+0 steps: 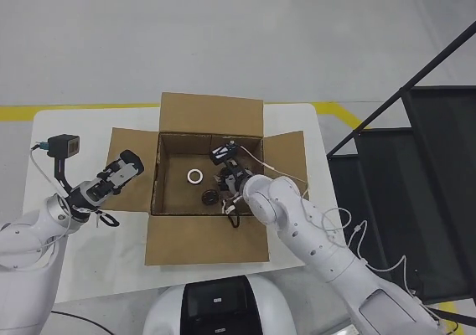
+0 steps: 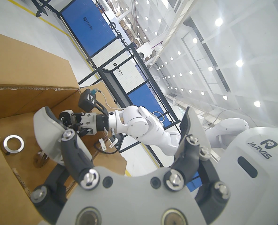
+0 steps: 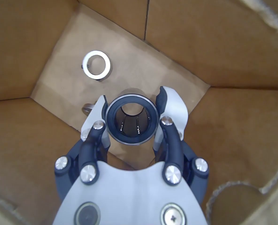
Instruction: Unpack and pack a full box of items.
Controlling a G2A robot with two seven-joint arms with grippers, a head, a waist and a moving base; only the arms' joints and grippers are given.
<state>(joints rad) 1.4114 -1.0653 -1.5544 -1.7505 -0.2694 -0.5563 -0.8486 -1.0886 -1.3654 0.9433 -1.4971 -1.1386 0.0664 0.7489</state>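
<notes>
While inside box (image 3: 200, 47), bearing (image 3: 132, 99) in hand (image 3: 132, 105).

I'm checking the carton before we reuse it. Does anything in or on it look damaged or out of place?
Yes: the box has ragged, torn flap edges. Inside, the metal ring lies flat and the bearing sits squarely in the right gripper; a second, darker round metal part also lies on the box floor.

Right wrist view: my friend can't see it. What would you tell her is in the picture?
The right gripper clamps a hollow metal cylinder with a black rim, inside an open cardboard box. A silver ring lies flat on the box floor, apart from the cylinder.
</notes>
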